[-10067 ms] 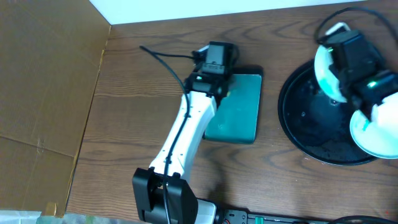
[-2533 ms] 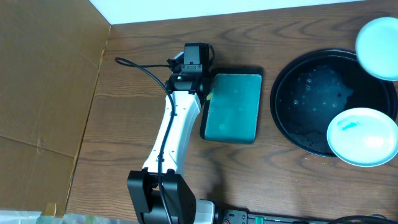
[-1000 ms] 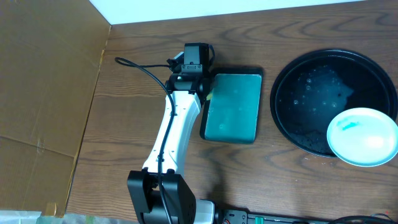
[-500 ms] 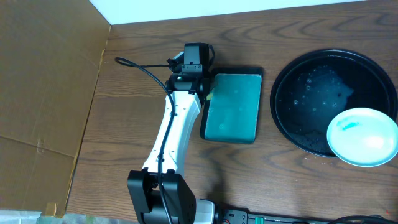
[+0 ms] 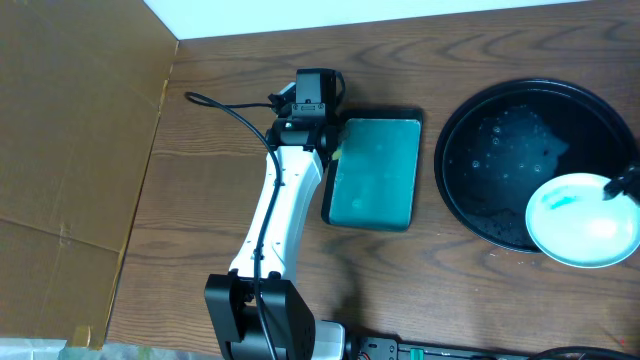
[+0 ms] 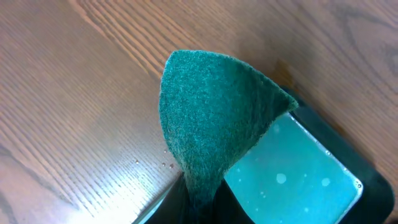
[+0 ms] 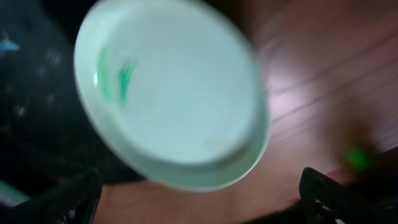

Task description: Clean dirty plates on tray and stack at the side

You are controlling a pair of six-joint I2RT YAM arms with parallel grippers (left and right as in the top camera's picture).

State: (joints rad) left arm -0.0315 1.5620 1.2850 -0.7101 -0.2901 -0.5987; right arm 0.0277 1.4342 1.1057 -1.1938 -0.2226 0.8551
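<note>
One white plate (image 5: 583, 220) with a teal smear (image 5: 560, 201) lies at the lower right of the round black tray (image 5: 500, 150), overlapping its rim. In the right wrist view the same plate (image 7: 168, 93) fills the frame, blurred, its smear (image 7: 115, 71) at the left. My right gripper (image 7: 199, 202) is open wide just short of the plate's near rim, with nothing between its fingers (image 7: 74, 194). In the overhead view only one dark fingertip (image 5: 625, 183) shows, at the right edge. My left gripper (image 6: 198, 204) is shut on a green scouring pad (image 6: 211, 118) beside the rectangular tray.
A rectangular black tray with teal liquid (image 5: 375, 172) sits mid-table, right of the left arm (image 5: 285, 210); it also shows in the left wrist view (image 6: 298, 174). Water drops cover the round tray's floor. Cardboard (image 5: 70, 150) borders the table's left side.
A second plate held at the upper right left the overhead view earlier. The right gripper's fingertip has now come in at the right edge, over the plate on the tray. The left arm is still.
</note>
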